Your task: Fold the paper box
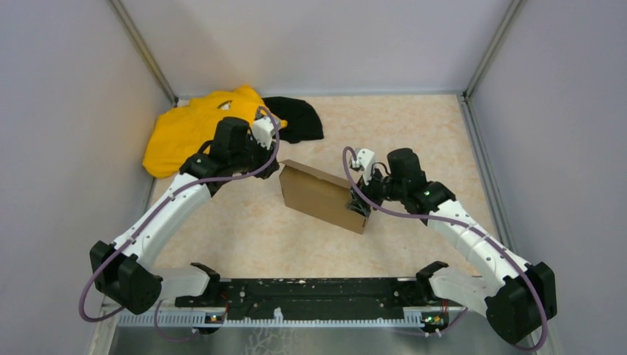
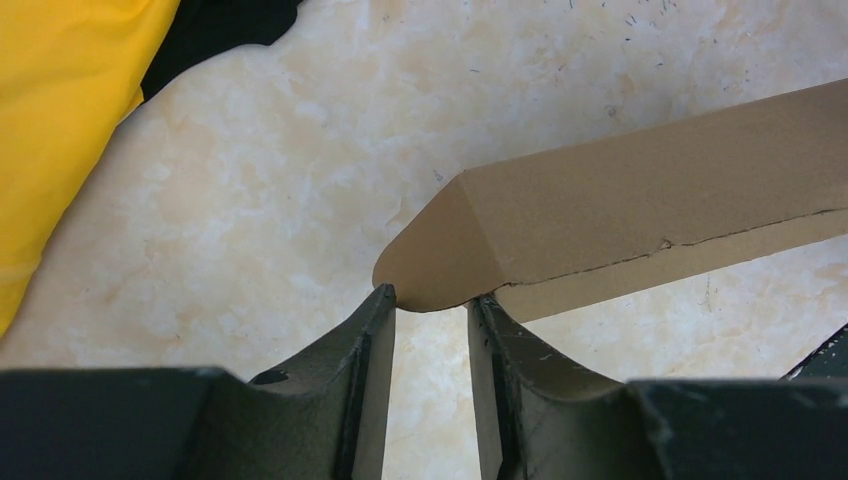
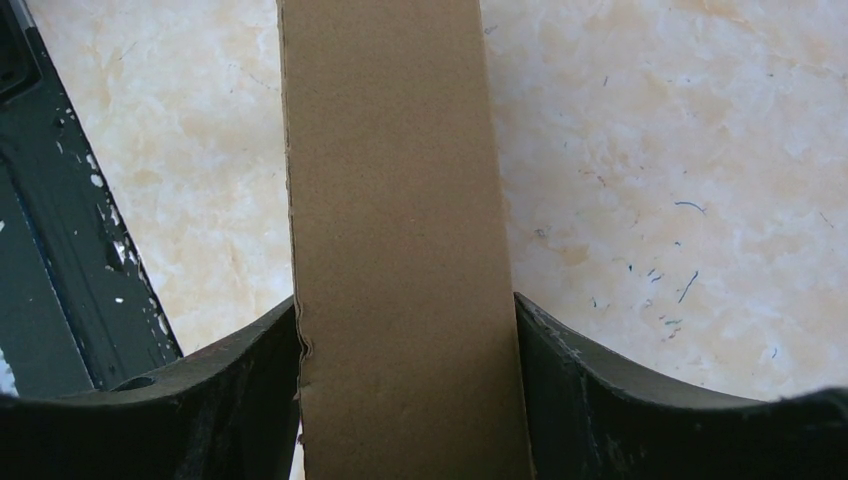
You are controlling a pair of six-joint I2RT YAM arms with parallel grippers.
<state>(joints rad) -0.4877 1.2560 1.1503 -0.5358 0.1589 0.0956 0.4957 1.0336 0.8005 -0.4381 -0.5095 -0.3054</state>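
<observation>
The paper box (image 1: 322,196) is a shallow brown cardboard box standing on edge at the middle of the table. My right gripper (image 1: 360,203) is shut on its right end. In the right wrist view the cardboard (image 3: 395,200) fills the gap and touches both fingers of that gripper (image 3: 405,300). My left gripper (image 1: 274,166) is at the box's left end. In the left wrist view its jaws (image 2: 431,297) stand a little apart with bare table between them. A rounded flap corner of the box (image 2: 440,260) rests right at the fingertips (image 2: 382,300).
A yellow cloth (image 1: 188,129) and a black cloth (image 1: 299,118) lie at the back left, just behind the left arm. A black rail (image 1: 310,292) runs along the near edge between the arm bases. Grey walls close in three sides.
</observation>
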